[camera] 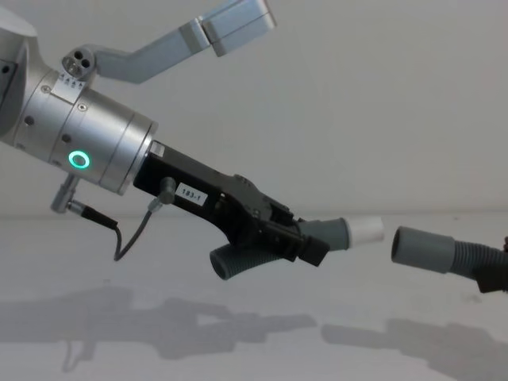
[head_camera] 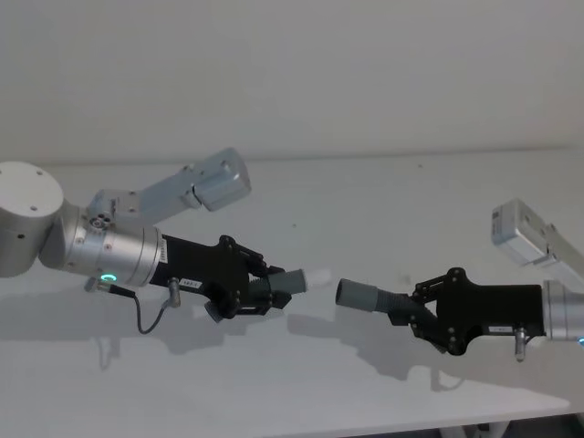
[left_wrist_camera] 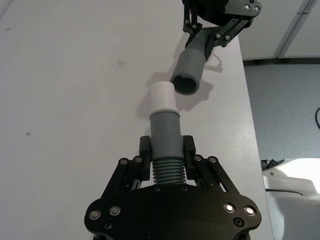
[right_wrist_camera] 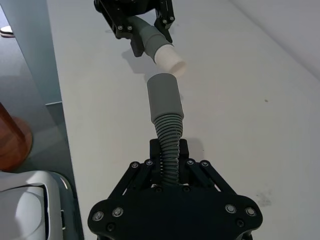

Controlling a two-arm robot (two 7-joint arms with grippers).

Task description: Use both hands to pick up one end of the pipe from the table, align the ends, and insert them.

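Your left pincer (head_camera: 260,290) clamps the white-tipped piece (head_camera: 297,280), your right pincer (head_camera: 422,313) the grey socket piece (head_camera: 365,297), both above the table (head_camera: 365,210), ends just apart; their axes look slightly off, so pushing now could jam the rim

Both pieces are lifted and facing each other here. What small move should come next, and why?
Probably a small alignment correction, then closing the gap. The left gripper holds the white-tipped cuff and the right gripper the grey socket, both clear of the table. A short gap remains, and the tip sits slightly off the socket's axis.
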